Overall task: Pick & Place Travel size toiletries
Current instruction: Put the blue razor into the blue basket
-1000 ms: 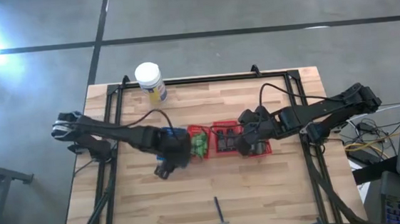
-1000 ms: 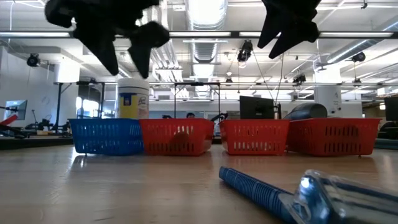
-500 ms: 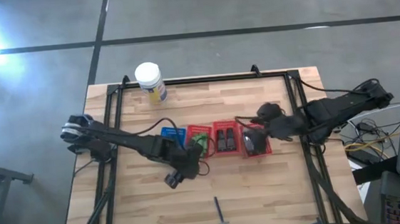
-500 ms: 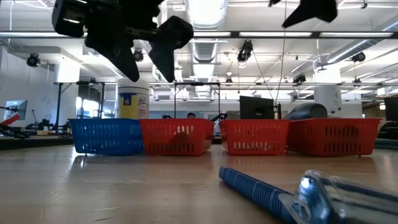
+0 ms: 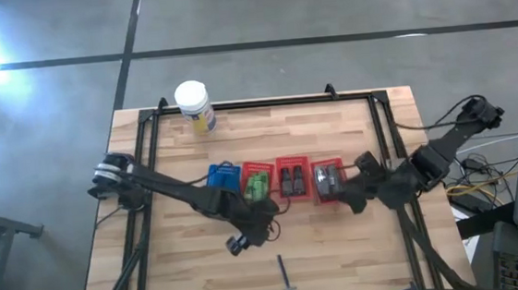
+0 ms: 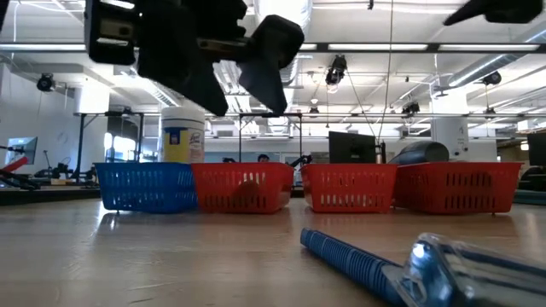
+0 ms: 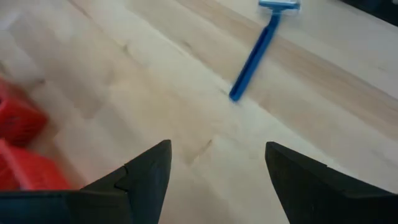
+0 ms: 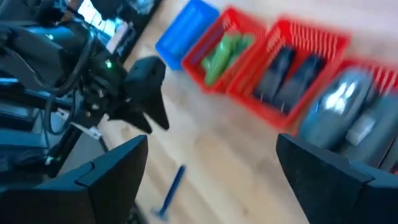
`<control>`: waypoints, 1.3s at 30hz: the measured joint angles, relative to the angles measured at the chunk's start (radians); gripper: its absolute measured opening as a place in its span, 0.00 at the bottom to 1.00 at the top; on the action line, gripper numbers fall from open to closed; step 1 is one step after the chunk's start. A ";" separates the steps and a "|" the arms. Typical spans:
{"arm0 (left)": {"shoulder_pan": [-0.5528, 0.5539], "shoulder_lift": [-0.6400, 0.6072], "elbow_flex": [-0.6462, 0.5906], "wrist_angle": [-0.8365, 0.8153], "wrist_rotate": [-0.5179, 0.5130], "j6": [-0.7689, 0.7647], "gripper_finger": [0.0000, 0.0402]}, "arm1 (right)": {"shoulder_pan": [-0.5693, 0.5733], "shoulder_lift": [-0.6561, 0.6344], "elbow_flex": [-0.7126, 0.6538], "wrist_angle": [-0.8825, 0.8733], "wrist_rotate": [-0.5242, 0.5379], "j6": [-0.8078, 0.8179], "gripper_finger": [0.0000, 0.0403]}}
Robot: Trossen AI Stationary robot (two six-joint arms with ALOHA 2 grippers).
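Swung left pincer (image 5: 239, 244), spread and empty, off the baskets (image 5: 222, 174) toward blue razor (image 5: 285, 273) on tabletop (image 5: 186, 271): probably the last loose piece. Pulled right pincer (image 5: 351, 198), spread and empty, back from end basket (image 5: 327, 161) holding grey tubes (image 5: 329, 182). Could not identify the neighbouring dark pieces (image 5: 291, 179).

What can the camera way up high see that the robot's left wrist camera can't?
Only the high view shows the white jar, the blue basket, the green bottles in a red basket, and the right gripper, open, beside the baskets. Only the left wrist view shows the left gripper's fingers spread apart up close. Both show the blue razor lying alone on the wooden table.
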 joint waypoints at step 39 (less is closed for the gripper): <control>-0.140 0.473 0.475 -0.155 -0.004 -0.119 0.56 | 0.368 0.123 -0.105 0.365 0.078 0.113 0.89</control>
